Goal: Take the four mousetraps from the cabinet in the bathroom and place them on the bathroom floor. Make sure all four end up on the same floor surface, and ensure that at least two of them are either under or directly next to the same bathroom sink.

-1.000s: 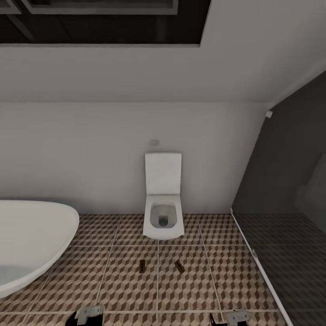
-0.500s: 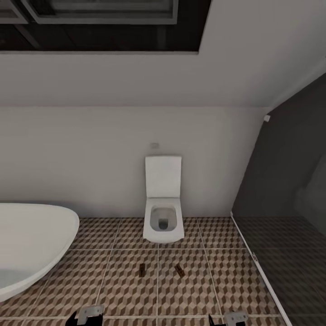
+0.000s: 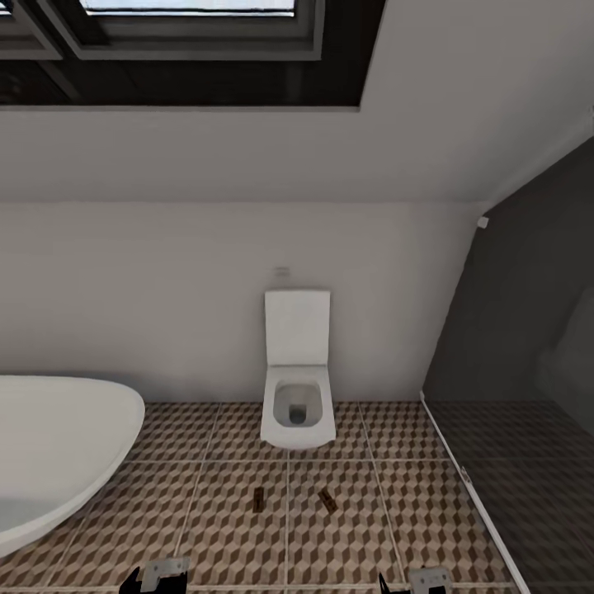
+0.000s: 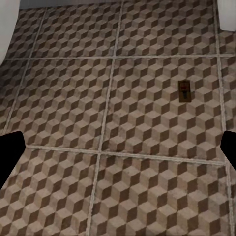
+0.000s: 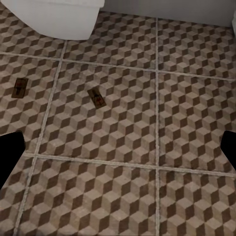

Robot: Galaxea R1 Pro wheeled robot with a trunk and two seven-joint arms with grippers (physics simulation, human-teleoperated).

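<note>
Lying on the bathroom floor point(image 3: 206, 511) — two mousetraps point(image 3: 258, 498) point(image 3: 327, 501), no legible writing, both end effectors' opening indiscernible.

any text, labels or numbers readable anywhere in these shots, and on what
None can be read.
Mousetraps: each has a small red mark, with no letters visible.
Toilet, bathtub, floor tiles and wall: no writing shows.
Small plate above the toilet: too blurred to tell.

bathtub point(image 3: 49, 454) cut off, claws barely visible
</note>
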